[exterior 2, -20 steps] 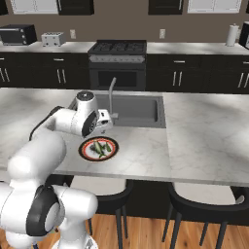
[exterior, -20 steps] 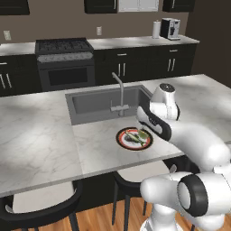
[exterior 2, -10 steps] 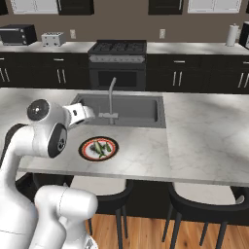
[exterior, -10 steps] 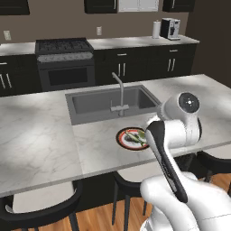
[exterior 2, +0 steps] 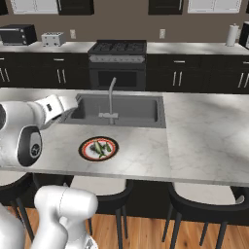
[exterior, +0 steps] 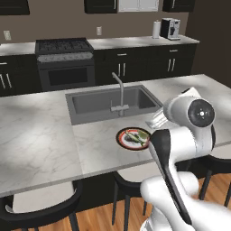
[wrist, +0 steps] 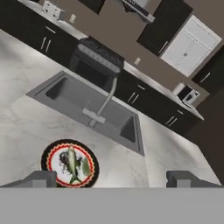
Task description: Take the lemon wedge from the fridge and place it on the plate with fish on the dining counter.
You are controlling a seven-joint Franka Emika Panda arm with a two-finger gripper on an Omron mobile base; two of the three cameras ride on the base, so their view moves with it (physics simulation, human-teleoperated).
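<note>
Plate with fish (exterior: 133, 138) sits on the dining counter (exterior: 40, 140), just in front of the sink (exterior: 110, 103), near its right half. Lemon wedge (wrist: 85, 166) lies on the plate beside the fish (wrist: 72, 164), touching it. Gripper (wrist: 111, 178) is up off the counter, fingers (wrist: 41, 178) spread wide, nothing between them. Faucet (exterior 2: 111, 97) stands at the sink's front edge, just behind the plate. 2 dark stools (exterior 2: 199, 206) are tucked under the counter edge.

Plate with fish (exterior 2: 98, 149) on dining counter (exterior 2: 204, 126), sink (exterior 2: 119, 109) at its 12 o'clock, stove (exterior 2: 120, 63) beyond.
</note>
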